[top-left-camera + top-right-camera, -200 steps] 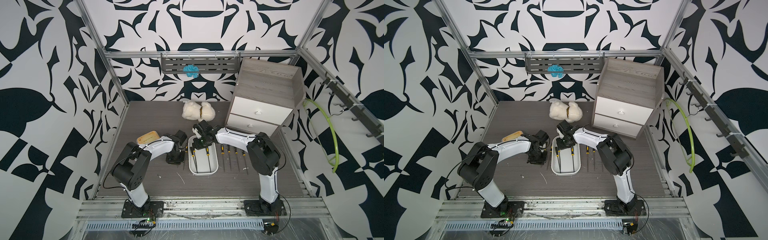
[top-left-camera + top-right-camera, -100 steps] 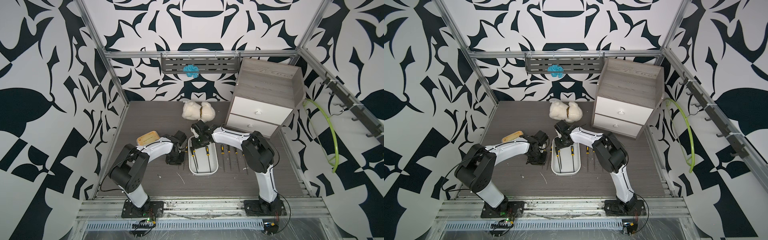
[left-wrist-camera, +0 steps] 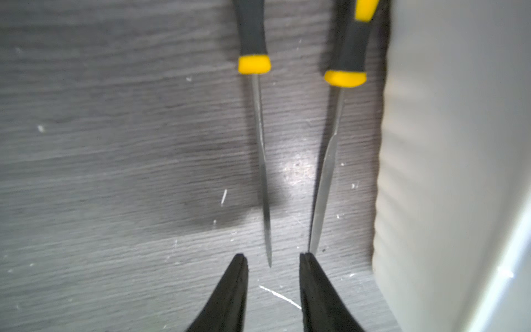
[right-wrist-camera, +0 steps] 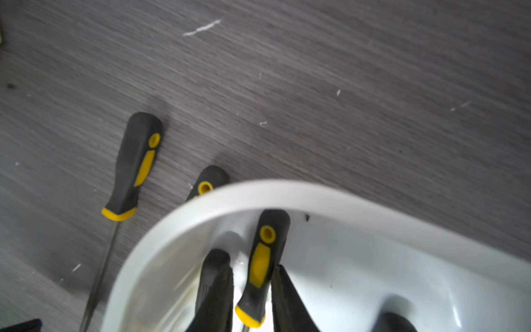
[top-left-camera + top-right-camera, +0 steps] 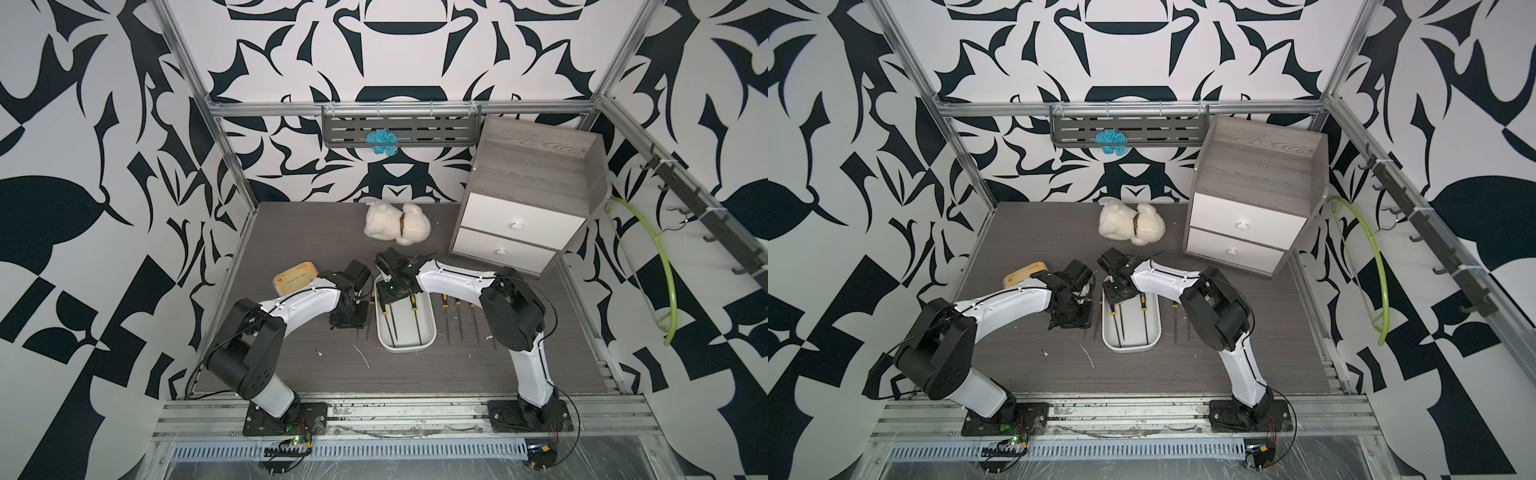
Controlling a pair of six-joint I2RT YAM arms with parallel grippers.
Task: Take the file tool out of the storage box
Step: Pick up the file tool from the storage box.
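Note:
The storage box (image 5: 432,330), a shallow white tub, lies in the middle of the table in both top views, its rim (image 5: 1156,328) plain. Inside it lie black-and-yellow file tools (image 5: 415,320). My right gripper (image 4: 253,267) reaches into the box's far end. Its fingers straddle one file handle (image 4: 263,258), open, with a gap on one side. A second handle (image 4: 214,258) lies behind one finger. My left gripper (image 3: 271,255) is open just above the table left of the box wall (image 3: 445,143). Two files (image 3: 260,143) (image 3: 327,166) lie there, one tip between its fingers.
Several more files (image 5: 459,320) lie on the table right of the box. A grey cabinet (image 5: 528,199) with white drawers stands at the back right, and a white plush toy (image 5: 397,224) behind the box. A tan block (image 5: 296,277) lies by the left arm.
My left gripper's jaws have opened wider beside the box. My right gripper has shifted slightly left over the far end of the box.

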